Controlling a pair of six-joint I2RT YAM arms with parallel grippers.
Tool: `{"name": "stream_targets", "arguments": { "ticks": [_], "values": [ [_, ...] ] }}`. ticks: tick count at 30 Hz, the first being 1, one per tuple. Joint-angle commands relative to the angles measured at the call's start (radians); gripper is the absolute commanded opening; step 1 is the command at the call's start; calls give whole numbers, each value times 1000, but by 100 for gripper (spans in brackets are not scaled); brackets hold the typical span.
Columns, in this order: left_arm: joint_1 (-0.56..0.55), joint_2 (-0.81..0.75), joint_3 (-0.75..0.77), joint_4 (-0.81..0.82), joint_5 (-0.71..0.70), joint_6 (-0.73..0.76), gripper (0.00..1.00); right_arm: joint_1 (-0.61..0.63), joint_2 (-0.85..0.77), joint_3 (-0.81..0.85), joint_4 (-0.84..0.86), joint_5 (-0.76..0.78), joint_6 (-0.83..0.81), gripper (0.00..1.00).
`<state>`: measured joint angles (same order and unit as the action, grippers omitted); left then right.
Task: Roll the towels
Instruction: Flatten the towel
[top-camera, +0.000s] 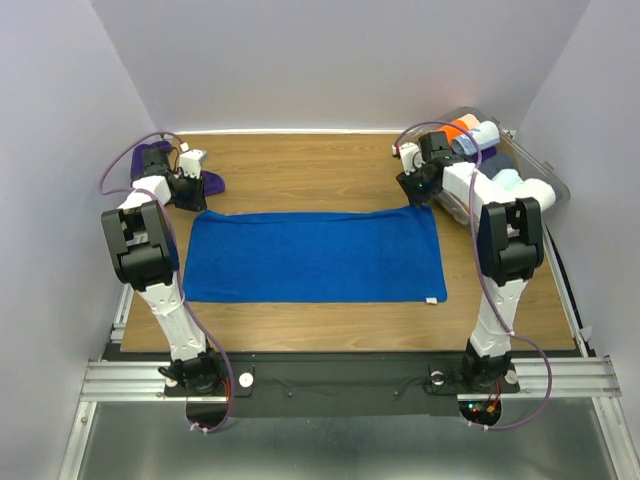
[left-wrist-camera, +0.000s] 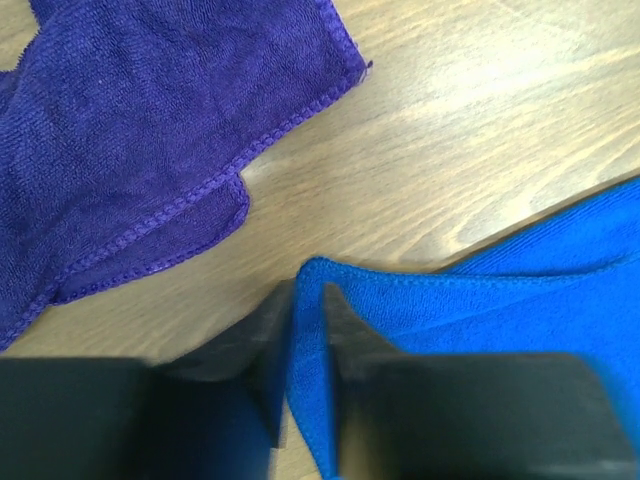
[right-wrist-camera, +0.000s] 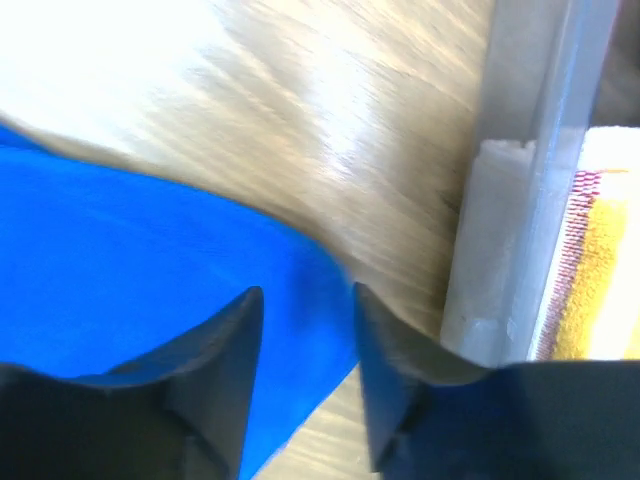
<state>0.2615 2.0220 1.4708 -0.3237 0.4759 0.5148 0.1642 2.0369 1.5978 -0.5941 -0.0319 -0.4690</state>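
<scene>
Blue towel (top-camera: 315, 255): spread flat, centre of table (top-camera: 300, 165). Purple towel (top-camera: 150, 157): upper left of frame. Left gripper (left-wrist-camera: 308, 300): slightly open at blue towel's upper-left corner. Right gripper (right-wrist-camera: 305, 300): fingers spread over upper-right corner, beside clear bin (right-wrist-camera: 510, 200).

Overhead, wrist close-ups, probably sharing blue towel (top-camera: 315, 256)

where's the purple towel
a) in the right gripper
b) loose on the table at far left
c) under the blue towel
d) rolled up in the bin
b: the purple towel lies crumpled at the far left of the table, with bare wood between it and the flat blue towel.
</scene>
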Motion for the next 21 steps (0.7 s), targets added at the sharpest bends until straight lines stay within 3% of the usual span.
{"name": "stream_targets", "arguments": {
  "ticks": [1,4,8,16,18,21],
  "values": [
    [-1,-14,55,-28,-5,4,37,0,-115,16,8,-32,24,58],
    [-5,12,63,-35,-9,-10,43,24,-174,-24,-16,-43,32,59],
    [-11,43,69,-28,-29,-27,43,44,-221,-67,-35,-34,36,57],
    [-22,76,66,-17,-56,-39,42,184,-245,-177,-176,-194,55,47],
    [-25,78,60,-15,-60,-39,37,239,-241,-212,-207,-232,62,46],
    [-27,73,42,-6,-59,-35,19,299,-230,-295,-222,-247,55,44]
  ]
}}
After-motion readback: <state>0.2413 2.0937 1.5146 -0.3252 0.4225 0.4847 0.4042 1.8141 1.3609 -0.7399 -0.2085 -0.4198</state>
